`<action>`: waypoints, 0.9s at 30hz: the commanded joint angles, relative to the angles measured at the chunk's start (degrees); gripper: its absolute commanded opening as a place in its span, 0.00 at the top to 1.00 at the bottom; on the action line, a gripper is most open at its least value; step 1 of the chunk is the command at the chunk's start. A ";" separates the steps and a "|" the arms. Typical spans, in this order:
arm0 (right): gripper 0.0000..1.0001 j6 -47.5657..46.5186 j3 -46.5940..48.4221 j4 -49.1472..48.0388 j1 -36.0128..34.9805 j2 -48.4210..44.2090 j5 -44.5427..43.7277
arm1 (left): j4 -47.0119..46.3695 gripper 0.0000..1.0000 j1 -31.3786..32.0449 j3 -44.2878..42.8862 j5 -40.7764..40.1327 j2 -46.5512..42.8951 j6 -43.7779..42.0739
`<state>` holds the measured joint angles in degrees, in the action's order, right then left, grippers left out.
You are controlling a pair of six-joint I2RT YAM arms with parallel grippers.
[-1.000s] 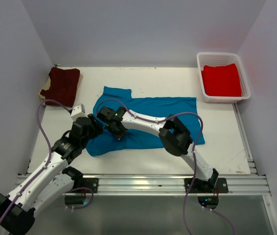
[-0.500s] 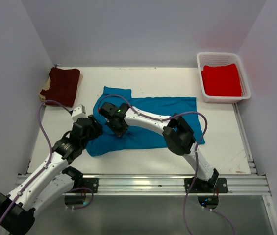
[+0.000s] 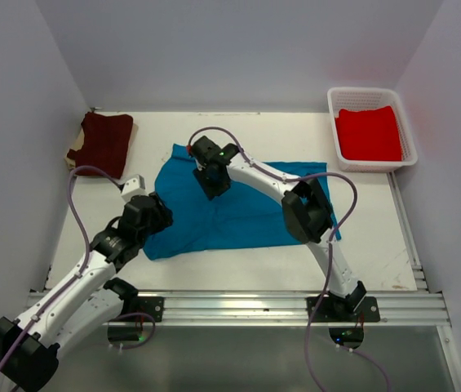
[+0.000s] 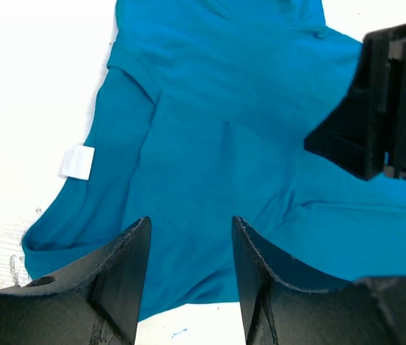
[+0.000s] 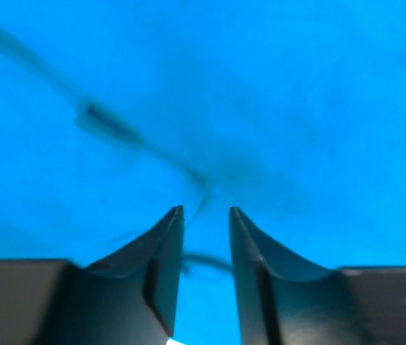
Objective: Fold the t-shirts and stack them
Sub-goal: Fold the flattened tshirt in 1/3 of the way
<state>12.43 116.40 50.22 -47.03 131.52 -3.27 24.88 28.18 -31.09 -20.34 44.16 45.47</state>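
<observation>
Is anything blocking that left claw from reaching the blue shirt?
Nothing visible does. In the left wrist view the left gripper has its fingers open and looks straight onto the teal-blue t-shirt, with bare cloth straight ahead and the right gripper off to the upper right.

White table, white mesh basket at its far right corner, metal rail along near edge
</observation>
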 commanded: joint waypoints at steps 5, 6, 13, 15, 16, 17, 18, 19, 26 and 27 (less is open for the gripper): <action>0.47 0.93 -5.73 -6.00 0.00 -1.52 -1.21 | -2.47 0.48 -0.24 0.33 2.31 0.66 -1.70; 0.47 1.37 -7.40 -6.96 0.00 -3.80 -1.82 | -4.47 0.48 -0.24 0.50 3.54 0.58 -2.83; 0.46 2.69 -20.06 -12.59 0.00 -14.79 -8.15 | -14.92 0.54 -0.24 3.13 16.71 6.62 -9.07; 0.46 3.04 -22.61 -13.39 0.00 -17.87 -10.86 | -19.93 0.60 -0.24 4.19 20.07 10.57 -9.70; 0.46 3.30 -23.23 -13.39 0.00 -18.75 -11.84 | -21.35 0.63 -0.24 4.81 21.90 11.90 -10.14; 0.46 3.39 -24.37 -13.30 0.00 -20.41 -12.72 | -22.41 0.70 -0.24 5.07 23.14 13.30 -10.40; 0.45 3.66 -25.07 -13.30 0.09 -21.21 -13.60 | -23.55 0.75 -0.15 5.16 23.76 14.62 -10.49; 0.46 3.83 -26.56 -13.30 0.18 -22.00 -14.30 | -26.09 0.79 -0.23 5.16 24.29 16.99 -10.75; 1.00 7.78 -36.48 -13.91 1.58 -26.93 -16.24 | -20.59 0.95 -0.24 2.62 21.23 20.79 -9.70; 1.00 9.01 -37.90 -14.27 2.11 -27.89 -16.16 | -17.71 0.96 -0.15 2.18 20.61 20.18 -9.70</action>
<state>18.11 82.37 37.12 -46.15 106.61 -17.02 5.54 28.16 -26.48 1.89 65.19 36.36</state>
